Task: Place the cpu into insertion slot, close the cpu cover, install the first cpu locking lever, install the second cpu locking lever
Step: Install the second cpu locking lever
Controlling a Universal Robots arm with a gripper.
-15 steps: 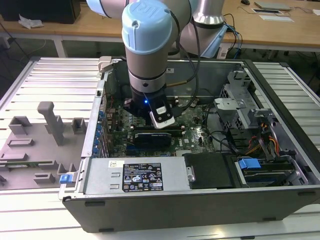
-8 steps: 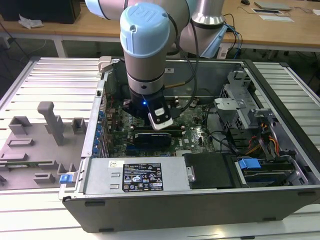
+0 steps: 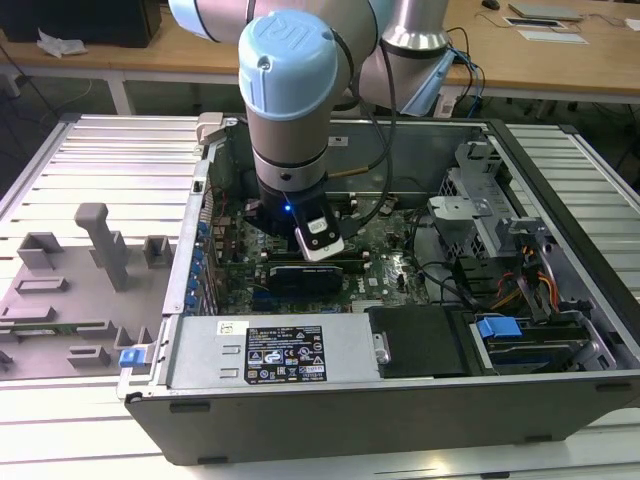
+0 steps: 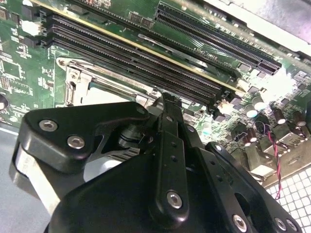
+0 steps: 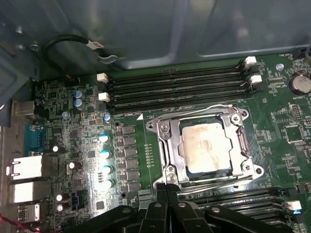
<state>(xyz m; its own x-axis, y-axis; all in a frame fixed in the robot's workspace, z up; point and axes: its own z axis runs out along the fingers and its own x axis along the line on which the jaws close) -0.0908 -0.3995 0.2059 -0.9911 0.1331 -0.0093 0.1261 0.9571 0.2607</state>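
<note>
A: Status first — where is your cpu (image 5: 208, 151)?

B: You can see it in the first wrist view, seated flat in its socket on the motherboard (image 5: 82, 97). The cpu cover (image 5: 170, 153) lies closed over it, its frame around the pale metal top.

A: And the levers?

B: You have 2 wire levers lying down along 2 opposite sides of the frame. Whether each is hooked under its catch, you cannot tell.

A: Where's the gripper (image 5: 167, 191)?

B: Just beside the socket's edge, low over the board, next to the memory slots (image 5: 175, 87). Its black fingers (image 4: 167, 116) are pressed together at the tips, and you see nothing between them.

A: From outside?

B: In the exterior view your arm (image 3: 290, 110) reaches straight down into the open computer case (image 3: 400, 400), toward the exterior view's left of the board. A grey fixture tray (image 3: 90, 290) sits outside the case on that side.
</note>
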